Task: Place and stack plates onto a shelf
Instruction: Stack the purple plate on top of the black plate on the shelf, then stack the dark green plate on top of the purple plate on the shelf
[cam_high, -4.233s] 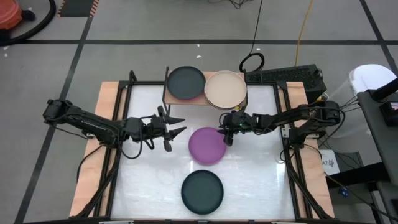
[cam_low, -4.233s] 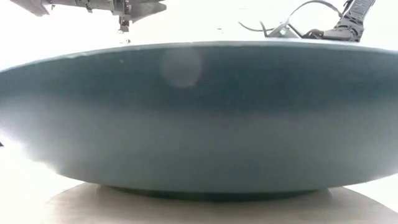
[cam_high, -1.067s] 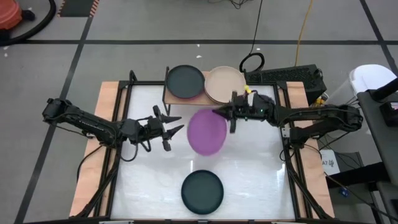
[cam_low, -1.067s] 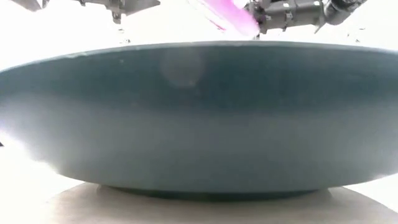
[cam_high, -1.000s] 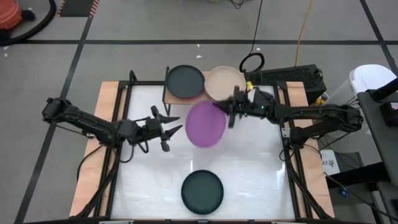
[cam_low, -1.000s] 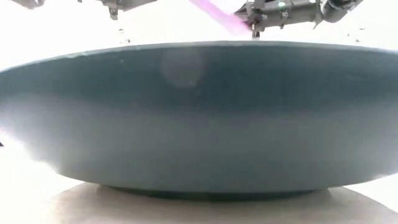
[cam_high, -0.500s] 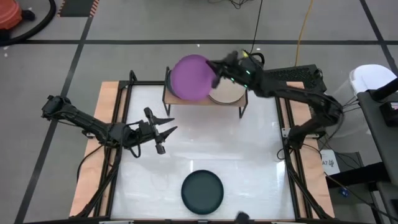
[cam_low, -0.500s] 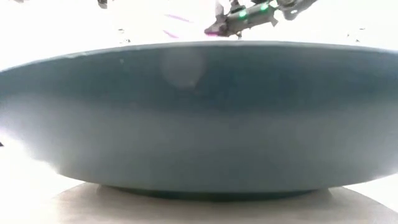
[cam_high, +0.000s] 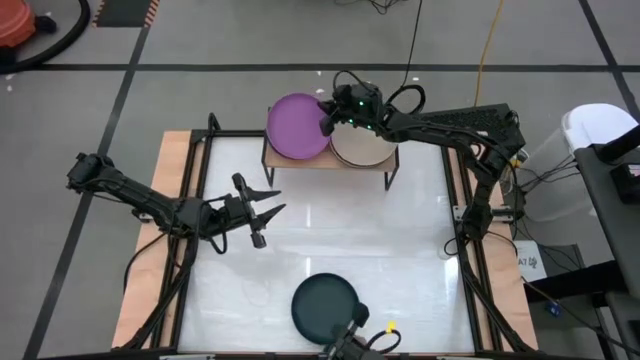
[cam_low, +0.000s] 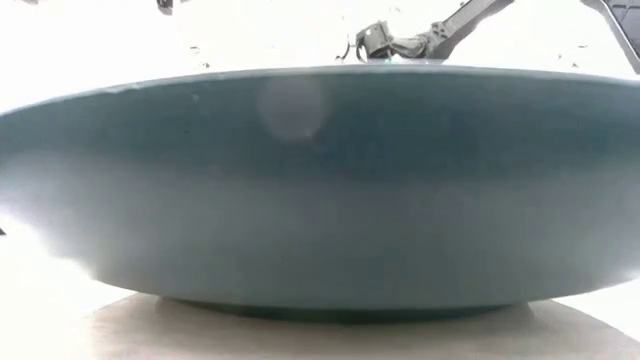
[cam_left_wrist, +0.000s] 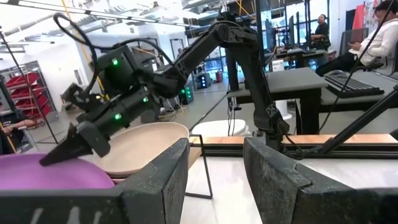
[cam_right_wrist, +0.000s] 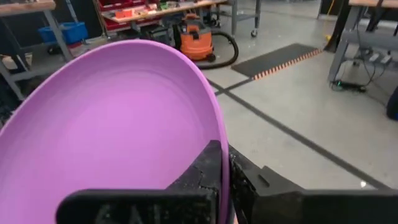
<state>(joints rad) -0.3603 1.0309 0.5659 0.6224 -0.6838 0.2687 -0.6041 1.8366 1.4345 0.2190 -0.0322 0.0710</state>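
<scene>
**Purple plate held over the shelf's left half**

The white tabletop (cam_high: 400, 250) fills the middle of the high view. At its 12 o'clock edge stands the shelf (cam_high: 345, 168), a light-wood board on thin black legs. The right arm reaches across to it from 2 o'clock, and the right gripper (cam_high: 326, 122) is pinched on the rim of the purple plate (cam_high: 297, 126), which sits over the left half of the board; the right wrist view shows the dark fingers (cam_right_wrist: 208, 171) clamped either side of that rim. Just beside it, at 3 o'clock of it, lies the beige plate (cam_high: 363, 148). A dark teal plate (cam_high: 324, 308) rests on the table at 6 o'clock. The left gripper (cam_high: 268, 209) hovers at 9 o'clock of the tabletop, its fingers spread apart.
</scene>
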